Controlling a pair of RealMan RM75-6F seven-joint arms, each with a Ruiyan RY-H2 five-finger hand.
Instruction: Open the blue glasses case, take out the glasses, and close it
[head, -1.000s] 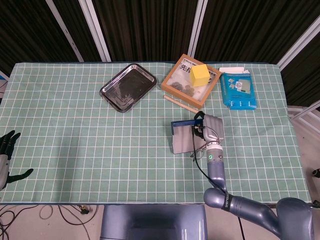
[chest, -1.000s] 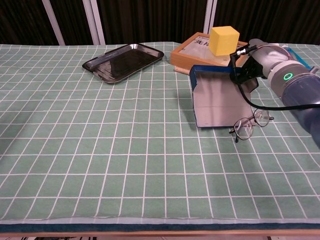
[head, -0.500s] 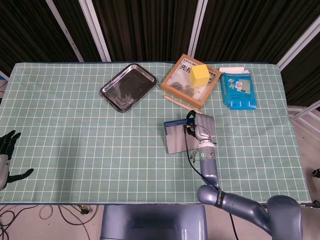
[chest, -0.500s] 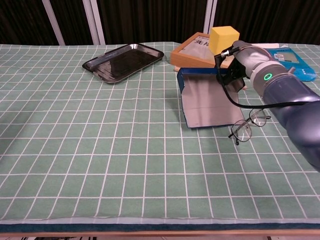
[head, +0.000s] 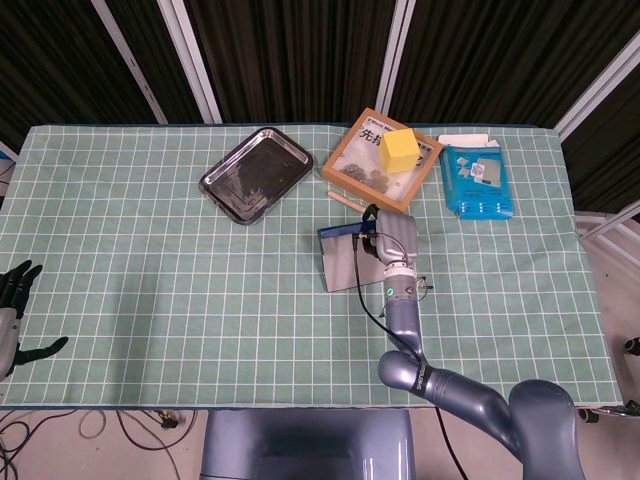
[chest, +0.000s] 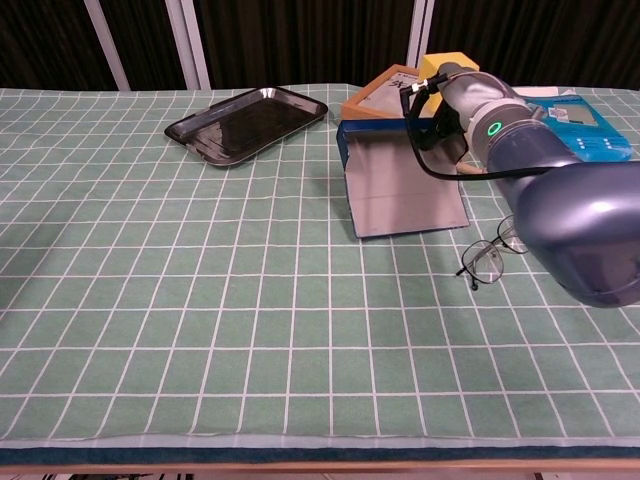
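The blue glasses case (head: 345, 260) lies open mid-table, its grey inside (chest: 405, 180) facing up and its blue rim along the far edge. My right hand (head: 390, 240) grips the case at its far right corner (chest: 450, 110). The glasses (chest: 492, 255) lie on the cloth just right of the case's near corner, outside it; in the head view the glasses (head: 426, 290) are mostly hidden by my right arm. My left hand (head: 15, 310) hangs off the table's left edge, fingers apart and holding nothing.
A metal tray (head: 255, 173) sits at the back left. Behind the case stand a wooden box (head: 360, 165) with a yellow cube (head: 398, 150) and a thin wooden stick (head: 350, 205). A blue packet (head: 477, 180) lies at the back right.
My right hand has carried the open case left and toward the back of the table, and its grey panel now lies flatter. The glasses stayed where they were.
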